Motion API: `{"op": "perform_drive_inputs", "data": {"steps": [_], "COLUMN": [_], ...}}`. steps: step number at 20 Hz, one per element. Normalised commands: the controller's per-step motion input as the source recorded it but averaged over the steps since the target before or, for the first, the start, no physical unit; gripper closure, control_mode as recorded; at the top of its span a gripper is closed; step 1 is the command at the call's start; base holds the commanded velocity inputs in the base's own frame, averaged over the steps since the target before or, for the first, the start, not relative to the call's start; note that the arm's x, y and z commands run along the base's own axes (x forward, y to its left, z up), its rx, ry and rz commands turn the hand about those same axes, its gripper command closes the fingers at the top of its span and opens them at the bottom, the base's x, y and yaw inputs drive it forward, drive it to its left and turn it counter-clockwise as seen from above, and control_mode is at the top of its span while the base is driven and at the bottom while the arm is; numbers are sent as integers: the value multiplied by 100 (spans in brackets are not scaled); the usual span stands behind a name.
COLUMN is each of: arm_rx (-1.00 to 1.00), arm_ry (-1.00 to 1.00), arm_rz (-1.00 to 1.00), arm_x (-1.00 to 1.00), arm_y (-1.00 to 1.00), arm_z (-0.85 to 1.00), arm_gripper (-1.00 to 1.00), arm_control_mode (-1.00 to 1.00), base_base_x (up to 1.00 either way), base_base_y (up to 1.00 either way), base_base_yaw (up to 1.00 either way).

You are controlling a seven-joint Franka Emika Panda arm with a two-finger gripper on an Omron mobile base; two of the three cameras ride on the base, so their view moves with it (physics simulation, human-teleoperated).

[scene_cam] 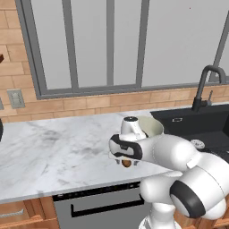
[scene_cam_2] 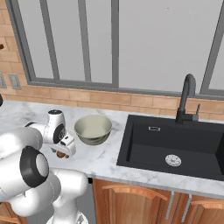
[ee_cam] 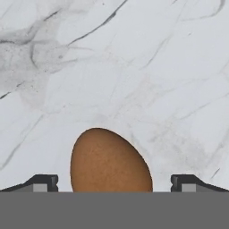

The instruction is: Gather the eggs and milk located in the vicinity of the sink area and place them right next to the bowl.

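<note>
A brown egg [ee_cam: 111,163] lies on the white marble counter [scene_cam: 58,152], between my two fingertips [ee_cam: 42,182] with a gap on each side. My gripper [ee_cam: 114,182] is open and points down over it. In the base views the egg [scene_cam: 126,163] [scene_cam_2: 61,154] peeks out under the hand, just left of the pale cream-green bowl [scene_cam: 151,127] [scene_cam_2: 92,129]. The gripper [scene_cam: 125,159] [scene_cam_2: 64,150] hangs low by the counter's front edge. The milk is out of view.
The black sink [scene_cam_2: 175,144] [scene_cam: 197,123] with its curved faucet [scene_cam_2: 187,98] [scene_cam: 208,85] lies right of the bowl. A brick wall and a large window run behind the counter. Open marble stretches to the left. Cabinets and a dishwasher front [scene_cam: 98,205] sit below.
</note>
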Motion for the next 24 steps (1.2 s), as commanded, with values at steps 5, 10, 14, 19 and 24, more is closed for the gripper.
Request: {"op": "perform_drive_inputs", "data": {"steps": [5,10,14,19,24], "arm_rx": [0,0,-2,-6,-2], "arm_ry": [0,-1,-5,-17,-11], "arm_rz": [0,-1,-15,-30,-26], "arm_x": [0,0,3,0,0], "arm_y": [0,0,0,15,2], "arm_z": [0,0,0,12,19], "arm_gripper": [100,100,100,100,100], "arm_control_mode": [-100,-100,-100,-100,-100], "base_base_x": [0,0,0,0,0], "base_base_y": [0,0,0,0,0], "base_base_yaw": [0,0,0,0,0]}}
